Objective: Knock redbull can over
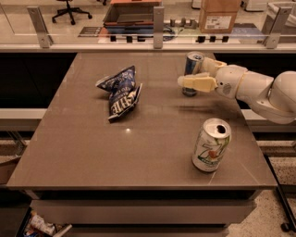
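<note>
Redbull can [193,62]: upright on table [152,139], being flanked by the gripper [194,74]; jaws closing, nothing clasped yet, evidently for grasping it.

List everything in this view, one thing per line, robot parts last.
table: 1, grey-brown, fills the middle of the view
redbull can: 1, blue and silver, upright, far right of the table
7UP can: 1, white and green, upright, near right of the table
chip bag: 1, blue and white, crumpled, lying left of centre
cardboard box: 1, brown, beyond the table, top right
office chair: 1, black, top left
arm: 1, white, reaching in from the right
hand: 1, cream, open at the redbull can, one finger across its front
</note>
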Robot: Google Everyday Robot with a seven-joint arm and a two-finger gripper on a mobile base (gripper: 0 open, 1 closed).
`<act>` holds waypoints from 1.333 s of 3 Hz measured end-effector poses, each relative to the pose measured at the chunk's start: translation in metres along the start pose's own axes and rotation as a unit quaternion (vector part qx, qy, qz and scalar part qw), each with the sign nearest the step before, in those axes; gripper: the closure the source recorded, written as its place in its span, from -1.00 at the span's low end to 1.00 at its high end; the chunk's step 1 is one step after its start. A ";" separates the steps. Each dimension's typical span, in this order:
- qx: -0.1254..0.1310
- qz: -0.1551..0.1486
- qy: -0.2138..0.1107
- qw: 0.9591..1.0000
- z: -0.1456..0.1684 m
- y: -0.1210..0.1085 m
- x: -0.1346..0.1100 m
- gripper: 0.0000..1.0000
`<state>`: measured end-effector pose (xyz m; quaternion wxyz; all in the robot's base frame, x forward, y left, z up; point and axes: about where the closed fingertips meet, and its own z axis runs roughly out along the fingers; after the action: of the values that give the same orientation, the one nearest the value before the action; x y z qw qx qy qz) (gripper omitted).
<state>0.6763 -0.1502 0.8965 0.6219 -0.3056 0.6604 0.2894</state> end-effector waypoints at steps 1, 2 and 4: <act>-0.002 0.000 0.000 1.000 0.002 0.002 0.000 -0.17; -0.004 0.000 0.000 1.000 0.005 0.004 -0.001 0.30; -0.009 0.000 -0.001 1.000 0.009 0.007 -0.002 1.00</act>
<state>0.6769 -0.1388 0.8977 0.6199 -0.3110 0.6572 0.2952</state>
